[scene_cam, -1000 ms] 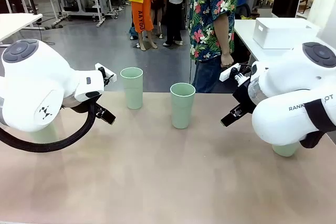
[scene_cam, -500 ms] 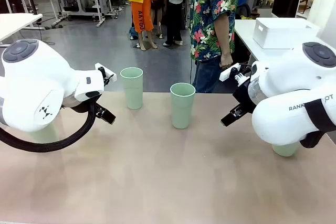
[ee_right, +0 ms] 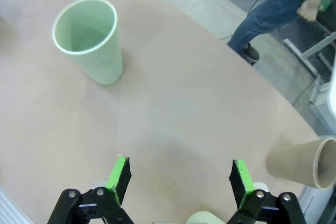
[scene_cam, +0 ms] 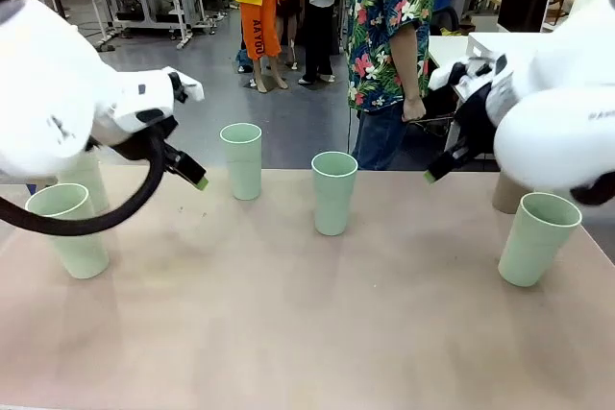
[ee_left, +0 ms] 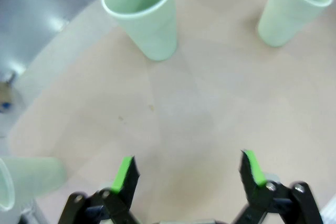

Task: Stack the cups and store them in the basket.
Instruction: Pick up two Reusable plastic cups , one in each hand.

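Note:
Several pale green cups stand upright on the tan table: two at the far left (scene_cam: pixel 69 228), one at the back (scene_cam: pixel 241 160), one in the middle (scene_cam: pixel 333 192) and one at the right (scene_cam: pixel 536 237). A taupe cup (scene_cam: pixel 504 194) peeks out behind my right arm and stands upright, though it looks sideways in the right wrist view (ee_right: pixel 304 163). My left gripper (scene_cam: pixel 197 180) hangs open above the table with nothing in it (ee_left: pixel 189 169), short of two green cups (ee_left: pixel 142 14) (ee_left: pixel 291 6). My right gripper (scene_cam: pixel 430 175) is open too (ee_right: pixel 179 174), with a green cup (ee_right: pixel 89 40) ahead of it. A corner of the white basket (scene_cam: pixel 478 42) shows on the side table.
A person in a flowered shirt (scene_cam: pixel 389 36) stands at the table's far edge, one hand (scene_cam: pixel 415 109) hanging near my right arm. Bare tabletop (scene_cam: pixel 288 314) lies between the cups. Other people and benches stand farther back.
Both arms have lifted. This uncovered the far-left green cups and the right green cup. The cups themselves have not moved.

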Robot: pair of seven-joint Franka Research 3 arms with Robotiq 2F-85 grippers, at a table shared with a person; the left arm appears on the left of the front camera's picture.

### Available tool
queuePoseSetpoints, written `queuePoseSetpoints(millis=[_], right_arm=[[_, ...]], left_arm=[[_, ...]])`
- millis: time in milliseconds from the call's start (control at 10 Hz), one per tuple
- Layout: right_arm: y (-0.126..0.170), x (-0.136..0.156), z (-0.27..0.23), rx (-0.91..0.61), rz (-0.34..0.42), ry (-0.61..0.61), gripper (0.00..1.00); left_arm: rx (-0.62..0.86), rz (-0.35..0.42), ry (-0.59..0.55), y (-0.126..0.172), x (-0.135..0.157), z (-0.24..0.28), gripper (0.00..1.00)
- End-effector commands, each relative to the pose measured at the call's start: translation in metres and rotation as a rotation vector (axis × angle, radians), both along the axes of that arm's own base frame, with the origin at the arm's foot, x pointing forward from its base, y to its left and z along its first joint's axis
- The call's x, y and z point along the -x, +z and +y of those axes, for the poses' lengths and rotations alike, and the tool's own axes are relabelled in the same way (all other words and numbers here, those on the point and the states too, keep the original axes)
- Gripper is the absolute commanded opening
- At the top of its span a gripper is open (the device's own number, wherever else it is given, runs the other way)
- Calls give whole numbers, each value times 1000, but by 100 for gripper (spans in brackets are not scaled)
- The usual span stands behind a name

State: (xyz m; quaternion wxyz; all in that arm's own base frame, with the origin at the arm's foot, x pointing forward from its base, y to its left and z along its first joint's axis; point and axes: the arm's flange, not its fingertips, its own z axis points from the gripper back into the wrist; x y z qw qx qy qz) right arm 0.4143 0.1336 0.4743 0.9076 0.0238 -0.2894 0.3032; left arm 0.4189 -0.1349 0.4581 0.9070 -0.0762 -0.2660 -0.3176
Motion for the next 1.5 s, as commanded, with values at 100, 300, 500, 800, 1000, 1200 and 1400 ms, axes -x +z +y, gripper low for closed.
queuePoseSetpoints(millis=[100,300,500,800,1000,1200,1400], right_arm=[[59,-9,-55,-61,20,161,100],[80,-17,-110,-115,10,266,100],[83,-13,-175,-221,-21,352,100],[74,-1,-257,-364,-116,383,100],[64,3,-279,-425,-155,405,100],[55,5,-288,-462,-173,417,100],[48,4,-290,-474,-167,414,100]], left_arm=[[65,49,-208,53,-4,56,100],[117,51,-319,76,-9,104,100],[232,-19,-395,85,-8,167,100],[345,-99,-467,81,-2,236,100],[364,-142,-512,80,2,251,100],[397,-164,-540,80,3,242,100],[413,-190,-561,77,7,228,100]])
